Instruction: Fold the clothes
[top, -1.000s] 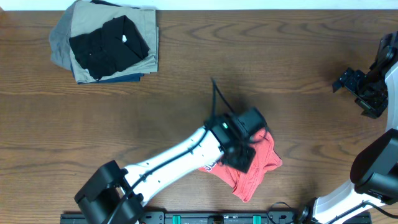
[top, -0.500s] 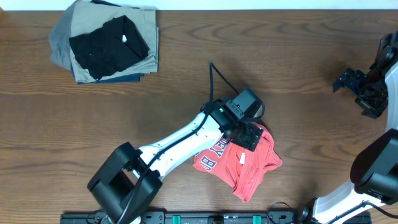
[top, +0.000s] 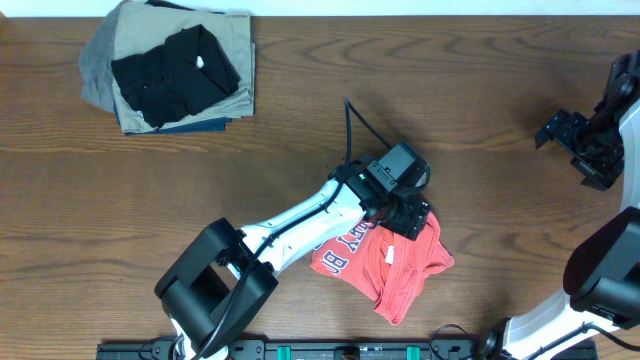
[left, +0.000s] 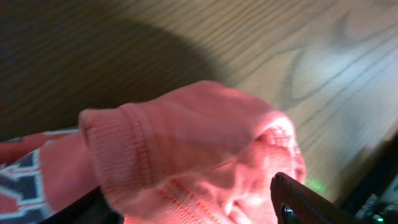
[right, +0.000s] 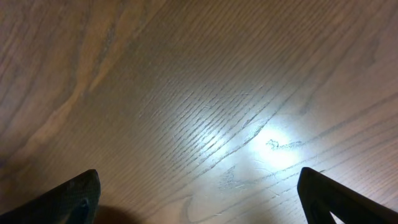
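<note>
Two pincers: right pincer (right: 198, 190) spread wide; left pincer (top: 409, 213) over T-shirt (top: 398, 268), state unclear.

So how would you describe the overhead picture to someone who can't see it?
The left gripper hovers over the top edge of a bunched red shirt on a wooden table. A stack of folded clothes sits far left, and the right gripper hangs open at the right edge.
</note>
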